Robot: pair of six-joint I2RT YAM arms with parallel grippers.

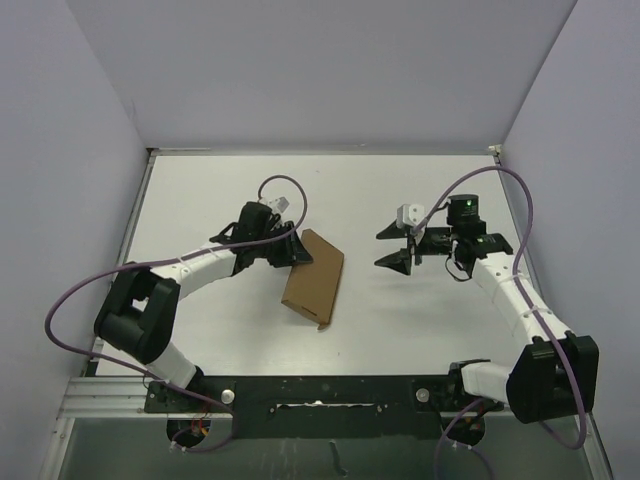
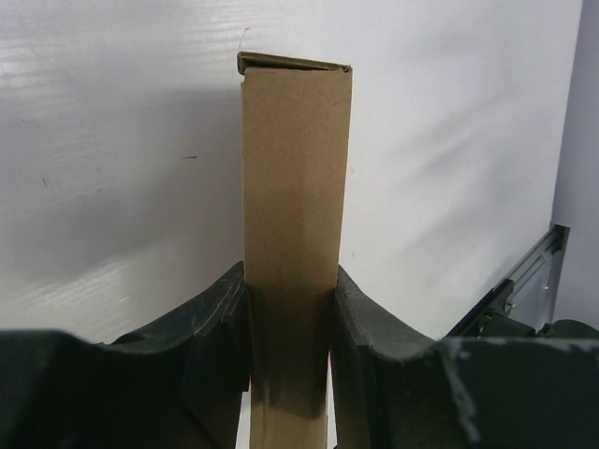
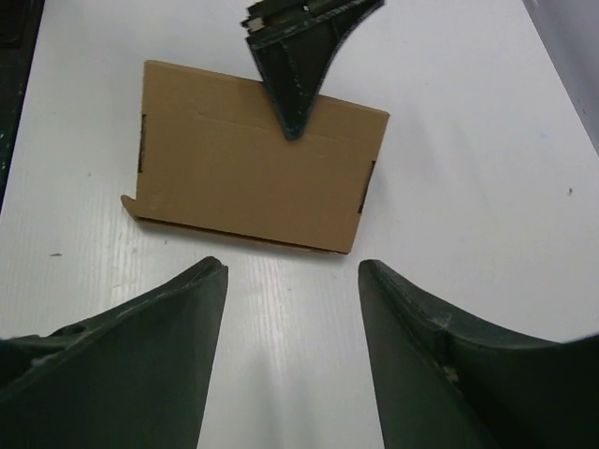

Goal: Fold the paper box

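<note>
The paper box (image 1: 314, 277) is a thin closed brown cardboard box at the table's middle. My left gripper (image 1: 296, 250) is shut on its far left edge. In the left wrist view the box's narrow side (image 2: 296, 178) runs up between the two fingers, which press on it from both sides. In the right wrist view the box's broad face (image 3: 253, 159) stands facing the camera, with a left finger (image 3: 298, 65) over its top edge. My right gripper (image 1: 398, 247) is open and empty, a short way right of the box and not touching it.
The white table (image 1: 220, 180) is walled in by lilac panels at the back and both sides. A metal rail (image 1: 110, 400) runs along the near edge by the arm bases.
</note>
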